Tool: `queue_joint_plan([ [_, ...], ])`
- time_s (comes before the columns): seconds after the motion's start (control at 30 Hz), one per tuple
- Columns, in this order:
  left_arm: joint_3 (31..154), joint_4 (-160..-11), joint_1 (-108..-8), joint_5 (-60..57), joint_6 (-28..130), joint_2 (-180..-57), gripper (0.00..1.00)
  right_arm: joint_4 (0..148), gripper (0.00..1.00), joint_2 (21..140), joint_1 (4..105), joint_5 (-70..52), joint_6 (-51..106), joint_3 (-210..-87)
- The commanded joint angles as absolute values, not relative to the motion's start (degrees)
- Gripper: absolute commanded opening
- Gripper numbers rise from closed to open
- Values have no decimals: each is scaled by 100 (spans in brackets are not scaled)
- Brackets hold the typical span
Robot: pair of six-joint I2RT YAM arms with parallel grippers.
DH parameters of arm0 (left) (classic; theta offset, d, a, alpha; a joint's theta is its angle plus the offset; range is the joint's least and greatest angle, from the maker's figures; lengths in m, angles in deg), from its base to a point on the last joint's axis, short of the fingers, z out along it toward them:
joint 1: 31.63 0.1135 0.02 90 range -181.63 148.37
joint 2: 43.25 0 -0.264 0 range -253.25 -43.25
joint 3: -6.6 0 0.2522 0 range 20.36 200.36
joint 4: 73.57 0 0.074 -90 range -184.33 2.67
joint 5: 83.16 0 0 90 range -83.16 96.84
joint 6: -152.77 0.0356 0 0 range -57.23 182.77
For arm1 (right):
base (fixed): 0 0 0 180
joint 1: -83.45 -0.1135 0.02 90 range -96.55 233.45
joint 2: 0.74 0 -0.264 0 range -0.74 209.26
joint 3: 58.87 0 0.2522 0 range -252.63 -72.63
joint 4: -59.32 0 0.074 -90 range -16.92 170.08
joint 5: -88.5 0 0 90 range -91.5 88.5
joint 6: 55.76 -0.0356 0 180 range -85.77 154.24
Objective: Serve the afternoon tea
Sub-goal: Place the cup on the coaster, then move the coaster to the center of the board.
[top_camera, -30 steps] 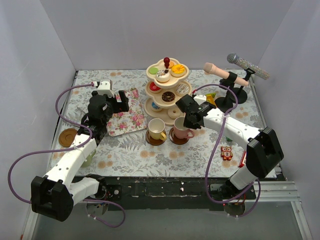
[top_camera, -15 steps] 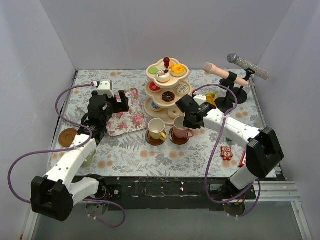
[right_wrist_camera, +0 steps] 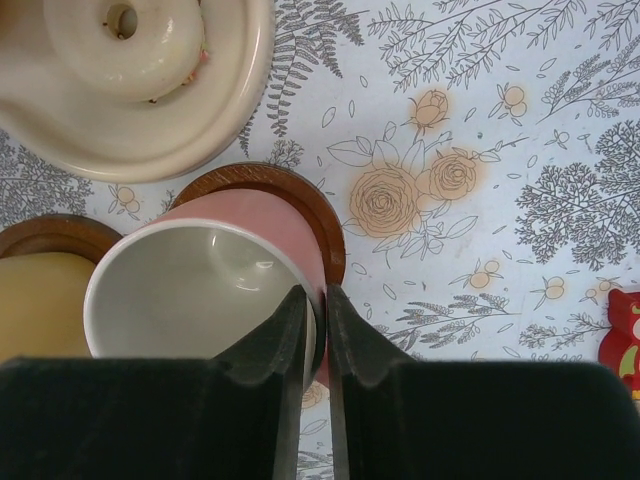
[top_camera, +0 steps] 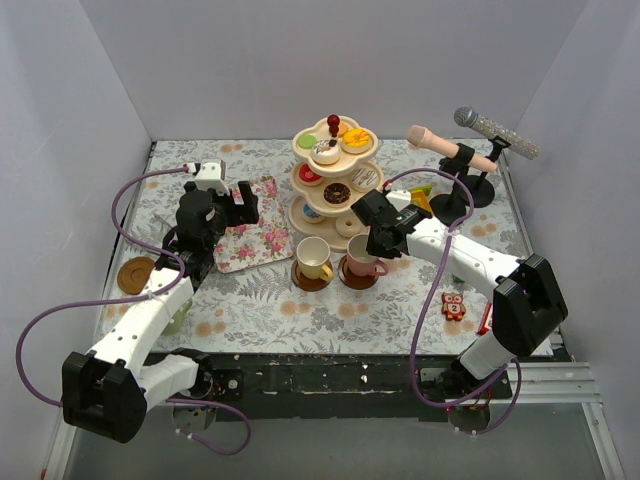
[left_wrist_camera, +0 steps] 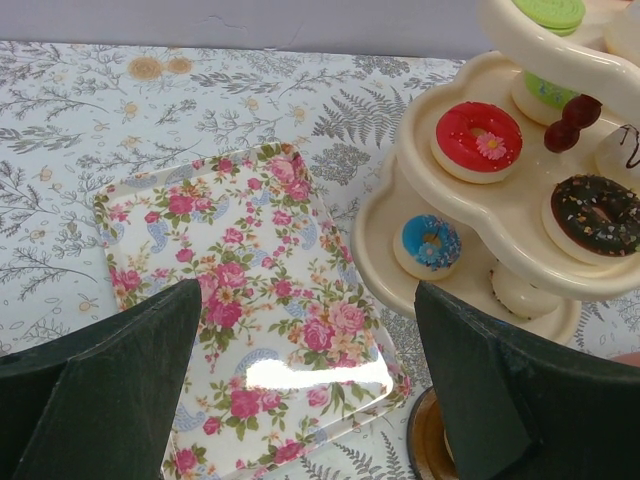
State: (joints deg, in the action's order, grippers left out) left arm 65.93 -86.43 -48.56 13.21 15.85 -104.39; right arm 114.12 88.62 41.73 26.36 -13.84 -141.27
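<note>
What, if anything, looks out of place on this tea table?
One brown saucer lies bare near the left edge, far from the yellow cup and pink cup, each standing on its own saucer.

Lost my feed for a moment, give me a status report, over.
Left gripper open, empty, over floral tray. Right gripper straddles pink cup rim, grip unclear; cup sits on saucer. Yellow cup close alongside.

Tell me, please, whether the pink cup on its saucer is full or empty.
Empty: the right wrist view looks straight into the pink cup and shows only its bare white inside.
</note>
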Motion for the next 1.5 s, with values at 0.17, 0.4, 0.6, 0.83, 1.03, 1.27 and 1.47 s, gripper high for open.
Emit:
queue_joint_plan([
  [0.17,6589,-8584,-4886,1264,1645,-10336,89,11553,32,8733,4135,2619,-1305,-14250],
  [0.4,6598,-8619,-4877,1211,1601,-10354,89,11255,52,8479,4108,2452,-989,-14206],
  [0.6,6624,-8698,-4877,1404,1391,-10406,94,10754,63,8022,4108,2355,-690,-14022],
  [0.83,7195,-10523,-4228,1581,303,-10565,98,9920,64,7266,4205,2092,56,-13697],
  [1.03,7432,-11474,-2789,1579,89,-10529,98,8979,66,6563,4696,1275,715,-13248],
  [1.27,7091,-11169,-907,1871,142,-11196,98,9004,67,6702,5101,615,1287,-13871],
  [1.47,7055,-10983,-149,2309,256,-12093,81,8934,67,6852,5172,-70,1279,-14118],
])
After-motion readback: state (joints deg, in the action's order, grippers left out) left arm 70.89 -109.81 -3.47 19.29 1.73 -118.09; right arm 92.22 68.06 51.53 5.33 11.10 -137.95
